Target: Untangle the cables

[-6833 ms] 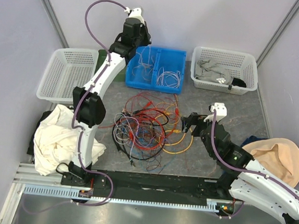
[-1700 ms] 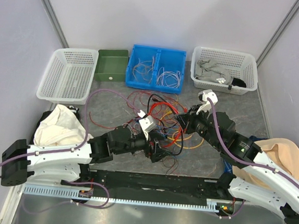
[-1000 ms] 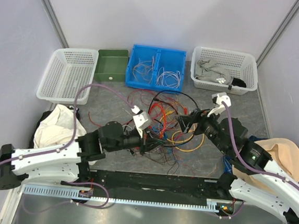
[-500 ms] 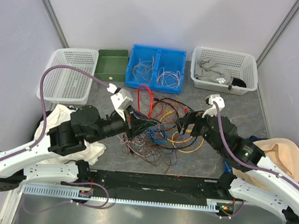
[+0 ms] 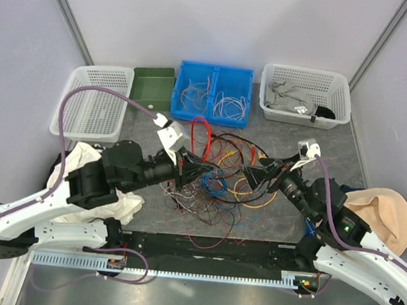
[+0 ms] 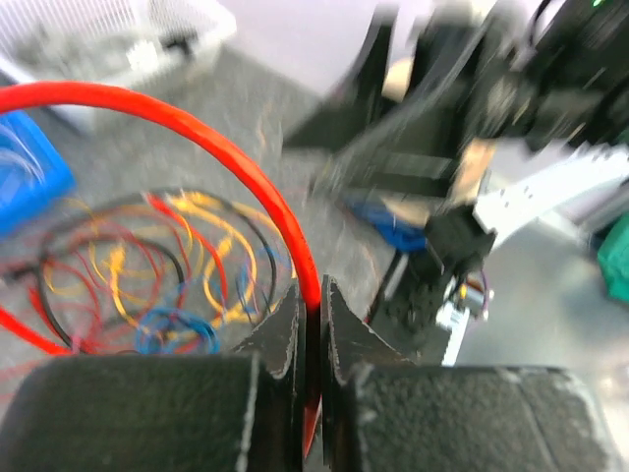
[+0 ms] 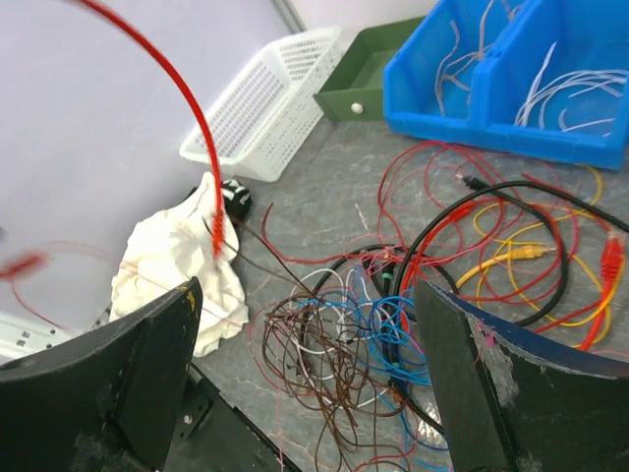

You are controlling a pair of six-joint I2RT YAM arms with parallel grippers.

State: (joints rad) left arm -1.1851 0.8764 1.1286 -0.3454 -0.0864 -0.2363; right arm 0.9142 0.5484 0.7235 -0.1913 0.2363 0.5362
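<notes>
- Mid-pull on the counter (image 5: 346, 147): the left arm's fingers (image 6: 290, 332) are pinched tight on a thick red cable (image 6: 197, 123), which arcs up out of the heap as a tall loop; in the overhead view that loop stands just above centre frame, below the blue bin (image 5: 212, 89).
- The right arm's fingers (image 5: 251, 177) are spread wide with nothing in them, poised right of centre over the tangle of cables (image 5: 211, 185); the tangle lies across the middle of the counter, between the two arms.
- The step in hand looks like drawing the red cable free; done well, the pull would be slow and away from the heap, since the loop's lower run may be threaded among a black cable (image 7: 491, 192) and thin brown wires (image 7: 324, 364) and could drag them along.
- A sensible assist for the empty fingers: pin the heap near where the red cable leaves it, clear of the yellow plug-ended cable (image 7: 501, 258), so only one strand moves; a jerk risks tightening the knot.
- The blue bin, top centre, already holds loose white and reddish wires; a green bin (image 5: 152, 89) sits just beside it on the left.
- No brand, label or lettering can be read in any view; the left wrist view is blurred.
</notes>
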